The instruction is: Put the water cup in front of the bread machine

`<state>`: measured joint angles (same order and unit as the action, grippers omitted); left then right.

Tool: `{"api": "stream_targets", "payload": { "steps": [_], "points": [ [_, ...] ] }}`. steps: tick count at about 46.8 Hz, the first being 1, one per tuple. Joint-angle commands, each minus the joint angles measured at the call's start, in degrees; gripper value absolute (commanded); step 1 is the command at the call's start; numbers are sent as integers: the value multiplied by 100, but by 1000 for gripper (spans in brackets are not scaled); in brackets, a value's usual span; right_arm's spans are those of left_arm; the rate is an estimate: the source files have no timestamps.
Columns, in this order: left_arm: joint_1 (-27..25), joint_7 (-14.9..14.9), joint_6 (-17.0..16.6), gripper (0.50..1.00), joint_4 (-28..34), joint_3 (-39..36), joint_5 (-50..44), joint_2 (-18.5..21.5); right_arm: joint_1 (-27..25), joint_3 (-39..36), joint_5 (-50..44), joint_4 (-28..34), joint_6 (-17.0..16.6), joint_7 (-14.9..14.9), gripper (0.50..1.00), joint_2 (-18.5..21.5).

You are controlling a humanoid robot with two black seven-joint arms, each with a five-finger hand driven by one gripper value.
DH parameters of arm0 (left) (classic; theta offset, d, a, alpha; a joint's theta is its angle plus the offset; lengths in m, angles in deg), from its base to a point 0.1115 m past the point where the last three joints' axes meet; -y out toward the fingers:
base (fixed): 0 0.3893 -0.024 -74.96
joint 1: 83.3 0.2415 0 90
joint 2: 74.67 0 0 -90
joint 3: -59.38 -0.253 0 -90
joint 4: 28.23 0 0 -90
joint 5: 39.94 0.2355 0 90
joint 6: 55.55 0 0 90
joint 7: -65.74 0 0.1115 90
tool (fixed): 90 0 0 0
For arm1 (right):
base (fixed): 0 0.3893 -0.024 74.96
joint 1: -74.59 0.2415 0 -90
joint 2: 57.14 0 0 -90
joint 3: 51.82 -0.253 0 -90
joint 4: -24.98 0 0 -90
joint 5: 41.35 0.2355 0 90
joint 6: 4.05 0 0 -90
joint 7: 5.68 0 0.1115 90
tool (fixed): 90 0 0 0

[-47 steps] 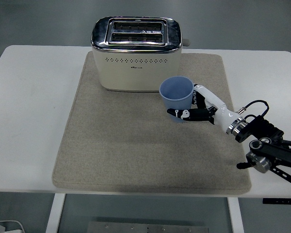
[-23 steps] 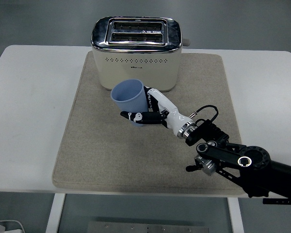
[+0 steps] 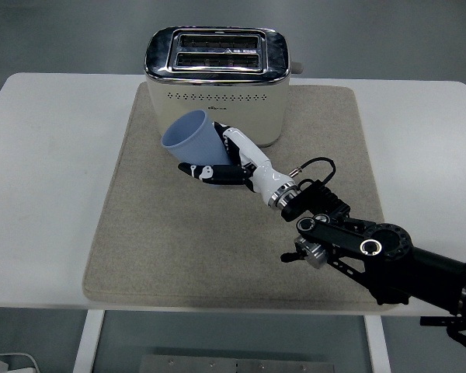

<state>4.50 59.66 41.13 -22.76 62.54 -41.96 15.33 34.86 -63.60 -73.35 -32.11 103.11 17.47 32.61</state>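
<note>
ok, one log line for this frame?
right hand: shut on blue cup | cup: tilted, in front of toaster | over mat | left: absent

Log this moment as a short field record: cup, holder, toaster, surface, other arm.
cup: blue water cup, tilted, mouth leaning toward the upper left, empty as far as visible
holder: right hand, fingers curled around the cup's lower part
toaster: cream bread machine at the mat's far edge, both slots empty
cup position: in front of the toaster's front face, whether lifted or touching the mat cannot be told
surface: beige mat on white table
other arm: left not visible
</note>
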Motion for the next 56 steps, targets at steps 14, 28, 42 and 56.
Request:
{"api": "stream_targets", "payload": {
  "steps": [14,28,42,56],
  "points": [
    [0,2,0,1000,-2,0,0,0,0,-9,1,5,-2,-3,500,25],
    [0,-7,0,1000,-2,0,0,0,18,-9,1,-4,-2,-12,500,25],
    [0,2,0,1000,-2,0,0,0,18,-9,1,-4,-11,-12,500,25],
    [0,2,0,1000,-2,0,0,0,18,-9,1,5,6,-20,500,25]
  ]
}}
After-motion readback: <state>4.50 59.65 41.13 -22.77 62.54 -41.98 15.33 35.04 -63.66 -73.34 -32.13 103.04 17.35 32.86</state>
